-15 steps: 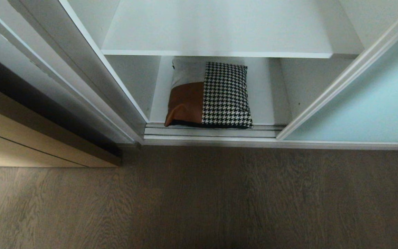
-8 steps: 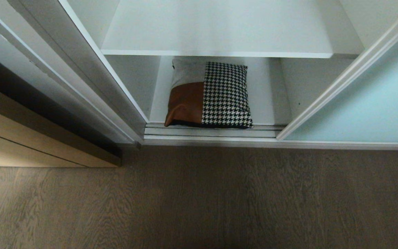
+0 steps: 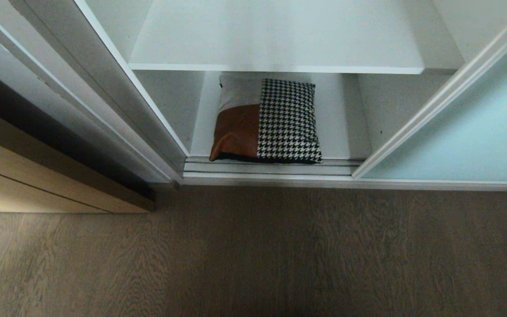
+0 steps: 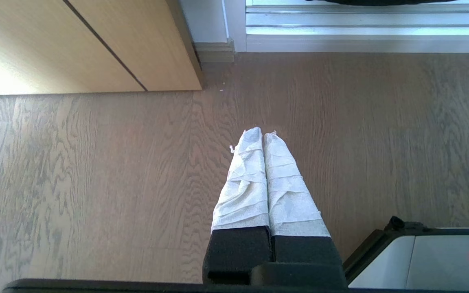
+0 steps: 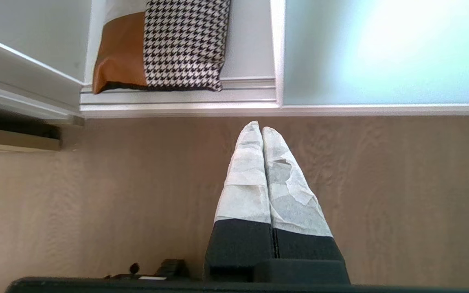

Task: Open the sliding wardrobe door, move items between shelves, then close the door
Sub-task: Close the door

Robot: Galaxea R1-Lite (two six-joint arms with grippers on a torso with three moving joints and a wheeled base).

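Two sets of jaws, both mine, both clenched on nothing. My left gripper (image 4: 262, 136) hangs over the wooden floor (image 4: 96, 183), its two fingers (image 4: 244, 179) wrapped in crinkled white tape above black blocks, tips pressed together and touching no object. Beyond it stands a light wood panel (image 4: 75, 44) with a dark groove.

My right gripper (image 5: 261, 129) hangs over the same grained floor, short of the wardrobe's silver track (image 5: 177, 97), its taped fingers likewise tight together and empty.

Going left to right in the head view: the pale wood panel, then the wardrobe's white side wall (image 3: 117, 88), then the open compartment. One smooth white shelf (image 3: 275, 39) lies bare above; on the lower shelf (image 3: 337, 127) beneath it lies the cushion-like bag (image 3: 266, 121), flat and soft, a rectangle with pale grey and tan-brown leather on its left part and black-and-white houndstooth fabric on the right, a black underside showing at its front edge, which reaches the track. Right of it stands the sliding wardrobe door (image 3: 464, 132), frosted pale blue-green glass in a thin silver-white frame, leaving the compartment uncovered.
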